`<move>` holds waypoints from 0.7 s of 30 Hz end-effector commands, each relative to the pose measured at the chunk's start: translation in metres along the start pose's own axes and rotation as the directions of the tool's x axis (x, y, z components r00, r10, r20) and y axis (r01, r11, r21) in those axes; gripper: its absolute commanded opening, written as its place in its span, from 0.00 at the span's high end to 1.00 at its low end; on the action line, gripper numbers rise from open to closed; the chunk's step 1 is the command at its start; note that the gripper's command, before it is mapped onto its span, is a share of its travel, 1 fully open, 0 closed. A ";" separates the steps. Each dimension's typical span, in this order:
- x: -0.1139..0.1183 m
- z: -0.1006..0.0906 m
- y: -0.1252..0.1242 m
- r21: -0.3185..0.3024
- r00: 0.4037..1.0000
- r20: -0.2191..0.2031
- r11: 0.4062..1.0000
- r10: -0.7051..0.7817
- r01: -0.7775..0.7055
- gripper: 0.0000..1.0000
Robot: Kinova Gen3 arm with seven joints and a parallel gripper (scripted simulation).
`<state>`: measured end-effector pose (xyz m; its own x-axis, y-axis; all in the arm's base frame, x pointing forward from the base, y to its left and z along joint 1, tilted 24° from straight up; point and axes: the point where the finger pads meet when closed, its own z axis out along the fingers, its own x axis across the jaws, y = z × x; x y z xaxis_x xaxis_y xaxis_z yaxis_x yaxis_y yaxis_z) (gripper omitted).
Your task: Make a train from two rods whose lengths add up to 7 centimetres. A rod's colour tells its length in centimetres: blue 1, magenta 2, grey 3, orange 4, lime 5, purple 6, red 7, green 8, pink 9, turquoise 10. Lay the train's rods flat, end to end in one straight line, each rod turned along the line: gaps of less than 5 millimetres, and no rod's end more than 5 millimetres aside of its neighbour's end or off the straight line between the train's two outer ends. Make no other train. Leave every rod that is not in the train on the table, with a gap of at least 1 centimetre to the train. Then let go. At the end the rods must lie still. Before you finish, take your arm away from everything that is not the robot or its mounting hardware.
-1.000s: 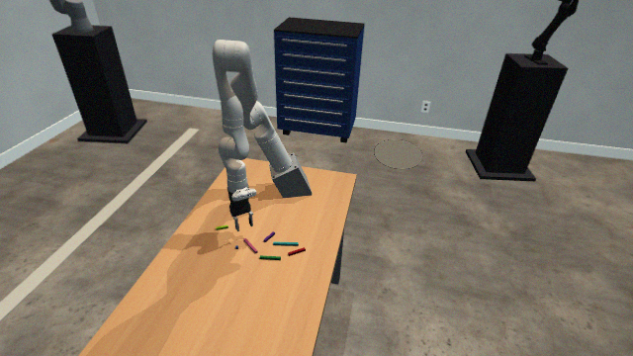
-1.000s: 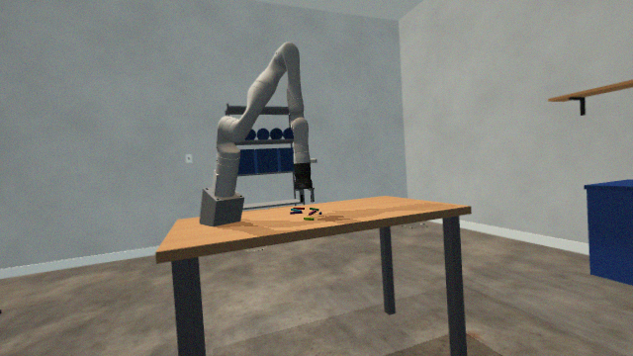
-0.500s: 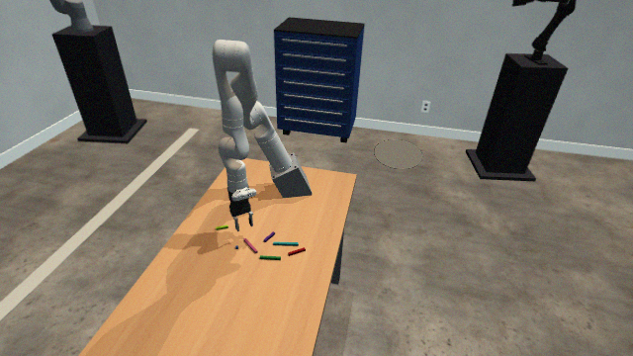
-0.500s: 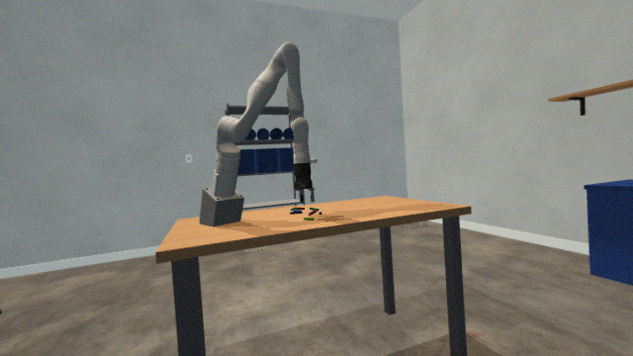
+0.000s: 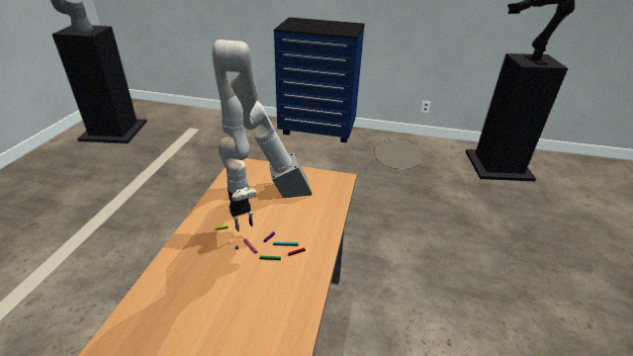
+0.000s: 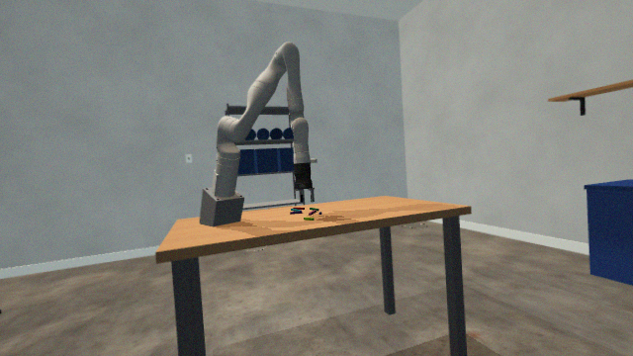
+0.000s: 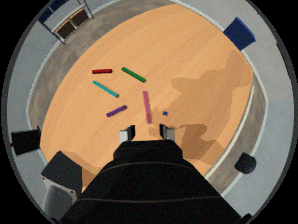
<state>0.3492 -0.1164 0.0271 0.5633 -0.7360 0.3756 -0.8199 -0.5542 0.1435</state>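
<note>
My gripper (image 5: 243,225) (image 6: 307,198) (image 7: 147,129) is open and empty, hanging a little above the table (image 5: 297,198). A short lime rod (image 5: 222,227) (image 6: 309,218) lies just right of it. A purple rod (image 5: 269,236) (image 7: 117,111) lies to its left. A tiny blue rod (image 5: 236,247) (image 7: 165,113) and a long pink rod (image 5: 250,245) (image 7: 147,107) lie in front of the fingers. Further ahead on the left lie a turquoise rod (image 5: 285,243) (image 7: 105,88), a green rod (image 5: 270,257) (image 7: 133,74) and a red rod (image 5: 297,251) (image 7: 101,71). All rods lie apart. The lime rod is hidden in the wrist view.
The arm's grey base (image 5: 292,180) (image 6: 221,208) stands at the back of the table. The table's left edge (image 5: 346,218) runs close to the red rod. A blue drawer cabinet (image 5: 318,74) and black pedestals stand on the floor beyond.
</note>
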 end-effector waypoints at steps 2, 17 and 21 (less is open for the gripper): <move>0.000 0.000 0.000 0.001 1.000 0.000 1.000 0.000 0.000 0.00; -0.002 0.000 -0.001 0.001 0.999 0.004 0.999 -0.042 0.042 0.00; -0.006 0.001 -0.002 0.000 0.993 0.012 0.994 -0.114 0.114 0.00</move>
<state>0.3469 -0.1119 0.0244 0.6404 -0.6830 0.3513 -0.7621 -0.6219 0.1802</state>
